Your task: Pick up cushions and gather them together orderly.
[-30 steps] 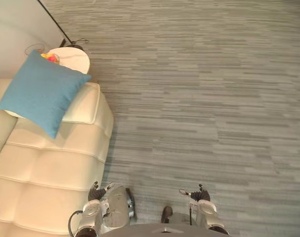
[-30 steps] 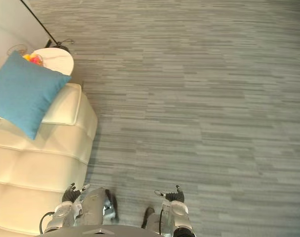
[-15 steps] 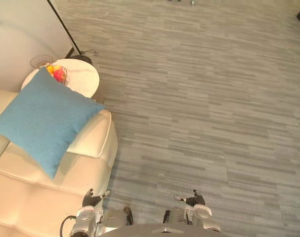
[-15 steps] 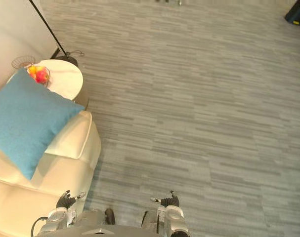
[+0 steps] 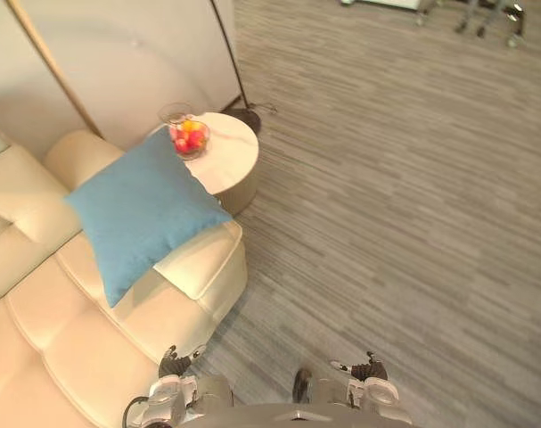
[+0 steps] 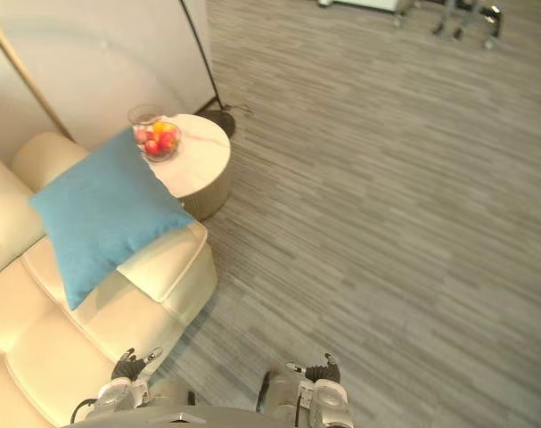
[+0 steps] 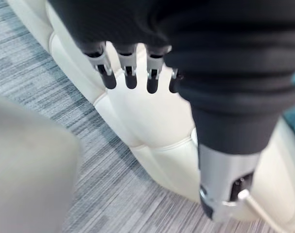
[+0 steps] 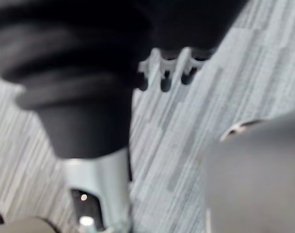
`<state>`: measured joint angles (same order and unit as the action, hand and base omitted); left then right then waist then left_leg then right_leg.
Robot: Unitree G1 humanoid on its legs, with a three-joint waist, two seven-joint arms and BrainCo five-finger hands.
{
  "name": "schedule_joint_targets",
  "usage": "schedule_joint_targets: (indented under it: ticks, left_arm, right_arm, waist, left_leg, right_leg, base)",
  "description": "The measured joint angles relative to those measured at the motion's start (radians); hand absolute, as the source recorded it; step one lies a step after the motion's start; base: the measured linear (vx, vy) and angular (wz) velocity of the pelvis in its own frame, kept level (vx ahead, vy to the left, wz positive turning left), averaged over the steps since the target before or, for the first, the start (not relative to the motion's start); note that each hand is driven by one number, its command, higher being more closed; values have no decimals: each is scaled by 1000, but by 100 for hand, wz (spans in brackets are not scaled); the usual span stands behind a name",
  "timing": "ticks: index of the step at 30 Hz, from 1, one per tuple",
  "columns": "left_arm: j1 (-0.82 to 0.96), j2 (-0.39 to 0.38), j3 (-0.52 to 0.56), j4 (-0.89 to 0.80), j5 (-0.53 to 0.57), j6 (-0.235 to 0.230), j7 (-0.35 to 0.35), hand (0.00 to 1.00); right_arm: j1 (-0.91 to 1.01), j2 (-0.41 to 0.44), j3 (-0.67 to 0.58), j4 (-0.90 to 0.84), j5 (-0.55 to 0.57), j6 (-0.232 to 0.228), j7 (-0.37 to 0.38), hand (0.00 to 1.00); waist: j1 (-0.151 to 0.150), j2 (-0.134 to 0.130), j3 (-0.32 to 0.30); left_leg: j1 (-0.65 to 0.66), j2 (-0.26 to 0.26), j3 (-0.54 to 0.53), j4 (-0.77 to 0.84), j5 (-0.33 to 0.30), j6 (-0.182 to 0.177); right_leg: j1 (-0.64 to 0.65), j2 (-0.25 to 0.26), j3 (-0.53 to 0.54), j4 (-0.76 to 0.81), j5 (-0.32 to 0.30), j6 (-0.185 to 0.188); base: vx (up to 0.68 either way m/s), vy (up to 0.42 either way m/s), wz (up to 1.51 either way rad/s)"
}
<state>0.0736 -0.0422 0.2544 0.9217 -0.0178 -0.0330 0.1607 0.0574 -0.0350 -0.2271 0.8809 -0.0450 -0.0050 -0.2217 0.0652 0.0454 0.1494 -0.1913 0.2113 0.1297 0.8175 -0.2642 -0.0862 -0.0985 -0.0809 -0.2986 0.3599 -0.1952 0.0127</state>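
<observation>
Since the one blue cushion (image 5: pixel 143 214) lies untouched and neither hand holds anything, the task looks barely begun: picking up and gathering are both left to do.

Left eye view: the cushion leans over the arm of the cream sofa (image 5: pixel 47 339), at the end nearest the round side table (image 5: pixel 230 165). Its upper corner shows just beside a fruit bowl (image 5: pixel 189 138) at the table's near edge. The left hand (image 5: pixel 172 364) and right hand (image 5: pixel 366 367) hang low, well apart from the cushion.

Right eye view: grey striped carpet (image 6: pixel 386 196) runs wide across the room, and a lamp pole (image 6: pixel 199 53) slants up by the wall.

Left wrist view: the fingers (image 7: pixel 129 73) are straight and empty, above the sofa's front edge.

Right wrist view: the fingers (image 8: pixel 165 80) are relaxed and empty, over carpet.
</observation>
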Motion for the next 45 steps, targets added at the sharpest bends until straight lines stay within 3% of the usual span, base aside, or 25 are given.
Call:
schedule_joint_targets:
  ticks: [2,4,5,6,7,11,13,15,16,19,20,22,25,28,29,32,35,39,45]
  left_arm:
    - [-1,3,-5,-10,0,-1,-1,0]
    - [-4,4,-5,-9,1,-6,0,0]
    - [-4,5,-8,-7,1,-7,-1,0]
    - [-5,6,-15,0,2,-8,-1,0]
    - [-11,13,-15,6,2,-9,-1,0]
    - [-12,68,-35,17,2,-11,-2,0]
    - [-13,75,-35,32,2,-12,-1,0]
    - [-10,81,-35,53,2,-12,-1,0]
    - [-10,82,-38,64,2,-11,-2,0]
    - [-6,98,-68,69,2,-10,-3,0]
    - [-2,117,-81,70,2,-7,-2,0]
    - [2,120,-81,70,2,-7,-1,0]
    - [3,117,-82,70,2,-7,-1,0]
    - [-1,118,-79,71,2,-8,0,0]
    - [0,121,-76,71,2,-8,0,0]
    - [-2,55,-39,76,2,-9,7,0]
    - [1,31,-17,80,2,-9,8,0]
    - [1,28,21,80,-21,-8,12,0]
    - [2,71,61,48,-105,-4,37,0]
  right_arm:
    - [3,1,9,0,1,1,0,0]
    - [2,2,7,0,1,1,0,0]
    - [1,3,4,0,1,1,0,0]
    - [1,8,-15,2,2,1,1,0]
    - [-2,8,-23,6,2,2,1,0]
    - [-35,47,-14,38,-1,-1,2,0]
    - [-32,47,-11,48,-1,0,3,0]
    - [-33,38,-8,63,-2,-1,3,0]
    - [-32,29,1,80,-4,3,5,0]
    - [-17,22,18,78,-16,1,13,0]
    - [-11,22,30,77,-25,0,25,0]
    - [-1,23,34,77,-28,-3,26,0]
    - [-9,21,40,77,-31,-14,30,0]
    - [-11,24,39,77,-30,-13,33,0]
    - [-6,29,39,78,-29,-13,34,0]
    - [-9,12,27,73,-31,-11,36,0]
    - [-5,-2,25,72,-31,-10,36,0]
    - [13,-2,16,47,-31,-8,32,0]
    - [62,5,-13,-198,-20,-13,22,0]
  waist:
    - [4,-6,-2]
    - [15,-11,-4]
    - [16,-11,-4]
    - [16,-8,-6]
    - [19,-14,-5]
    - [21,-90,-18]
    - [21,-94,-19]
    - [20,-84,-23]
    - [13,-80,-24]
    - [-10,-81,-20]
    - [-18,-94,-25]
    - [-20,-94,-23]
    - [-35,-87,-22]
    - [-38,-92,-23]
    - [-37,-113,-25]
    - [-30,-67,-36]
    - [-34,-40,-41]
    - [-33,-50,-57]
    - [-40,-83,-79]
  left_leg:
    - [-38,20,107,-31,-7,27]
    - [-54,10,209,-187,-8,32]
    - [-53,0,250,-306,20,44]
    - [-47,-14,305,-469,155,72]
    - [-28,-39,324,-508,191,102]
    - [11,-138,313,-597,218,125]
    - [43,-162,305,-611,212,134]
    - [99,-190,281,-663,198,141]
    - [139,-214,244,-701,193,145]
    - [158,-232,187,-700,176,154]
    - [176,-237,150,-701,173,158]
    - [198,-235,108,-706,171,157]
    - [209,-214,32,-713,172,137]
    - [201,-196,-17,-698,163,96]
    - [192,-211,-28,-684,152,80]
    - [209,-164,-47,-685,143,48]
    - [221,-135,-49,-718,145,30]
    - [248,-119,-70,-761,151,20]
    - [247,-136,-72,-780,156,18]
  right_leg:
    - [57,-11,-55,-59,7,11]
    - [91,-36,-110,-98,18,22]
    - [105,-49,-142,-107,19,24]
    - [116,-58,-169,-107,21,33]
    - [125,-74,-172,-111,21,46]
    - [177,-107,-148,-206,71,71]
    - [204,-127,-148,-185,72,73]
    - [195,-160,-147,-72,70,85]
    - [147,-208,-139,111,67,93]
    - [53,-253,-61,363,56,88]
    - [11,-235,-5,434,15,89]
    - [-21,-182,45,415,-43,87]
    - [-65,-75,135,191,-81,72]
    - [-73,-20,235,-47,17,56]
    - [-72,-27,264,-105,137,56]
    - [-57,4,226,-114,133,46]
    - [-23,39,210,-170,140,33]
    - [32,57,183,-244,153,25]
    - [67,48,184,-352,209,34]
  base:
    - [241,-58,91]
    - [284,19,85]
    - [331,141,104]
    - [278,169,92]
    - [324,200,73]
    - [213,132,45]
    - [159,72,32]
    - [128,88,34]
    - [92,86,44]
    - [95,35,80]
    - [121,-1,84]
    - [117,-33,69]
    - [99,-126,73]
    - [96,-186,50]
    - [117,-246,49]
    - [154,-213,20]
    - [115,-147,-3]
    - [100,-38,15]
    - [108,55,2]
